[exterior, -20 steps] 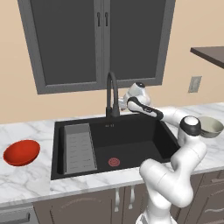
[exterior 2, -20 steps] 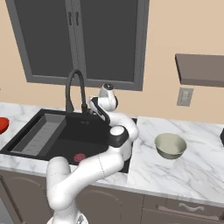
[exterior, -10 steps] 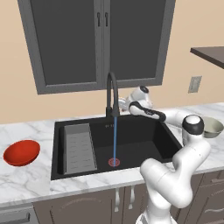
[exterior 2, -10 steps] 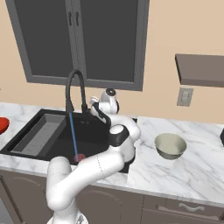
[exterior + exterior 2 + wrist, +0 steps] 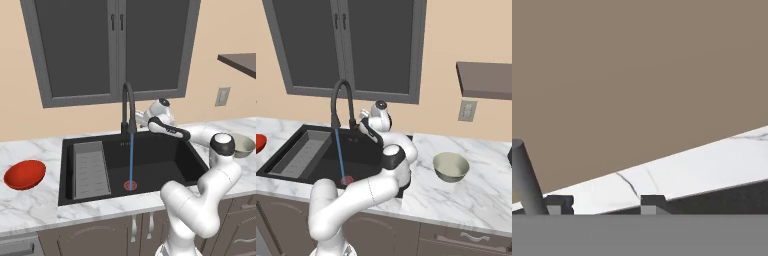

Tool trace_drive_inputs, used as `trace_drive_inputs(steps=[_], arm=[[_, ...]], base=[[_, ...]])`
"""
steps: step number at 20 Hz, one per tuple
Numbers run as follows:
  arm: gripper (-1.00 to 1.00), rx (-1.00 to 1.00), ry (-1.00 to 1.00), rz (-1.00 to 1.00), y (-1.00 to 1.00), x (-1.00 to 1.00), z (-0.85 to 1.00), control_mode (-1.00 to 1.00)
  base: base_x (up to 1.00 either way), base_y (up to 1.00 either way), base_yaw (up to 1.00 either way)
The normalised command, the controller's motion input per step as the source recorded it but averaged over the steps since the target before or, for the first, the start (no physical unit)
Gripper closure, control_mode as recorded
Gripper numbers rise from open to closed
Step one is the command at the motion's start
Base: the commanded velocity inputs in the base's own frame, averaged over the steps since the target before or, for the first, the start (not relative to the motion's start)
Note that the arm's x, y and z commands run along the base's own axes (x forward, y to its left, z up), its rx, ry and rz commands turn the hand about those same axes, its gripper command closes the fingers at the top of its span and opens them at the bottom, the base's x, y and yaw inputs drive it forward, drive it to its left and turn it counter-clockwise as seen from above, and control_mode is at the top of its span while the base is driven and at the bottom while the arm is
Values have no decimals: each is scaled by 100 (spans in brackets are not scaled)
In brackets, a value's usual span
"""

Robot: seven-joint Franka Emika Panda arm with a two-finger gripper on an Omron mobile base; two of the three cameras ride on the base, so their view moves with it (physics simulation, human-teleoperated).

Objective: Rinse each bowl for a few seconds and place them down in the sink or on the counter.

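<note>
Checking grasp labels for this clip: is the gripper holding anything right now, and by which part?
Nothing is held. The gripper has its jaws apart and empty, by the tap. The red bowl and the grey-beige bowl sit on the counter.

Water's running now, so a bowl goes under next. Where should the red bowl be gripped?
Probably by its rim, from above: the red bowl sits upright and shallow on the counter, left of the sink, so only its thin edge offers a pinch.
</note>
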Motion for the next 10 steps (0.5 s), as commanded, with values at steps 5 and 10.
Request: trace_drive_inputs(steps=[5,10], arm=[[100,11,0,2,-43,0,76,-100],[100,7,-2,5,-44,1,85,-100]], base=[[0,0,0],[0,0,0]])
